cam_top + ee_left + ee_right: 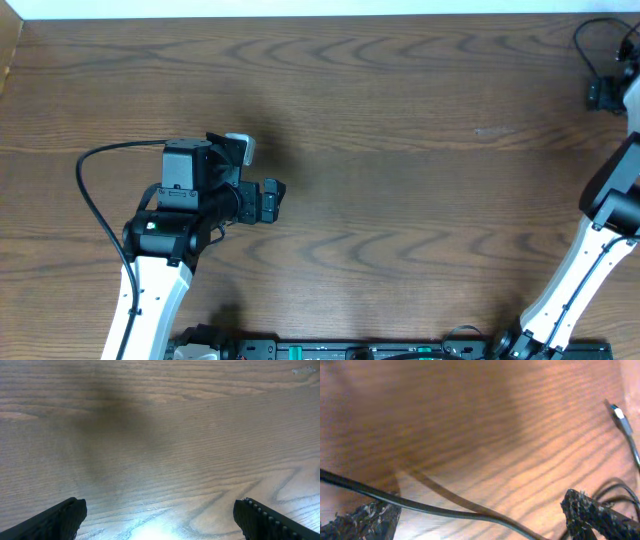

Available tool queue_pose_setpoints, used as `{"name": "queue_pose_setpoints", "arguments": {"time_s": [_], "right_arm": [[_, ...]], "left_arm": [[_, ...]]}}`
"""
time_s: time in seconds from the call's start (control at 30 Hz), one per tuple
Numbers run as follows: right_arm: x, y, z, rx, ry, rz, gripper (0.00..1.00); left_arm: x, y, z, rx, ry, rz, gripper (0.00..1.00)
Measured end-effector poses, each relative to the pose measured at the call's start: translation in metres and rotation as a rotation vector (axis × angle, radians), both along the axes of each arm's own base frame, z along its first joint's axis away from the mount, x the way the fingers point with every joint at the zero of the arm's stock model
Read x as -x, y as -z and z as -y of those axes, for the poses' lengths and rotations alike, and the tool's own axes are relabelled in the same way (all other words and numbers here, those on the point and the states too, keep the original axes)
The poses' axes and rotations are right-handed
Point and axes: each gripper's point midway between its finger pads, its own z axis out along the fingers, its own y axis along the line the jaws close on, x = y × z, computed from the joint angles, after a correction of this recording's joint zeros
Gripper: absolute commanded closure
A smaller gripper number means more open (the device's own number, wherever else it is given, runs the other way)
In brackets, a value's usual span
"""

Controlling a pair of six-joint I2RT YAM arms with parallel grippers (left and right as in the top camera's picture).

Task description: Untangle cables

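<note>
1. at the upper right of the overhead frame, the cables (583, 38) lie looped beside the right gripper (480, 507).
2. its jaws gape wide, gripping nothing; one black cord (445, 511) runs between them.
3. the left gripper (160, 505), mid-left, is wide open and empty.

The left arm (150, 290) is set at the near edge of the table (400, 120), left of its middle, and is stretched over the table's left half. The left gripper (272, 200) is held above the table surface, left of the table's centre, and is pointed toward the table's right side. The right arm (580, 270) is raised from the table's near right corner and is carried along its right edge. The cables (420, 506) are laid on the table at its far right corner, under the right gripper (477, 512). One cord is run across the table between that gripper's fingers (590, 510). A plug end (618, 412) is laid farther out toward the table's edge.
</note>
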Motion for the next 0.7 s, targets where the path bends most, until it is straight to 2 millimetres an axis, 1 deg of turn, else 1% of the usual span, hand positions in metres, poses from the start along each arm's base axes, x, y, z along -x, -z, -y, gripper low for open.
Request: {"name": "queue_pose_setpoints", "arguments": {"time_s": [0.17, 0.3, 0.43, 0.6, 0.7], "right_arm": [[0.019, -0.001, 0.028, 0.009, 0.057, -0.006, 0.01], [0.039, 0.000, 0.053, 0.010, 0.112, -0.009, 0.01], [0.058, 0.000, 0.074, 0.008, 0.159, -0.013, 0.01], [0.074, 0.001, 0.088, -0.004, 0.208, -0.012, 0.01], [0.076, 0.002, 0.090, -0.013, 0.228, -0.005, 0.01]], "left_arm": [[0.000, 0.000, 0.000, 0.000, 0.000, 0.000, 0.01], [0.000, 0.000, 0.000, 0.000, 0.000, -0.002, 0.01], [0.001, 0.001, 0.000, 0.000, 0.000, -0.004, 0.01], [0.001, 0.001, 0.000, -0.001, 0.000, -0.005, 0.02], [0.001, 0.001, 0.000, -0.001, 0.000, -0.005, 0.02]]}}
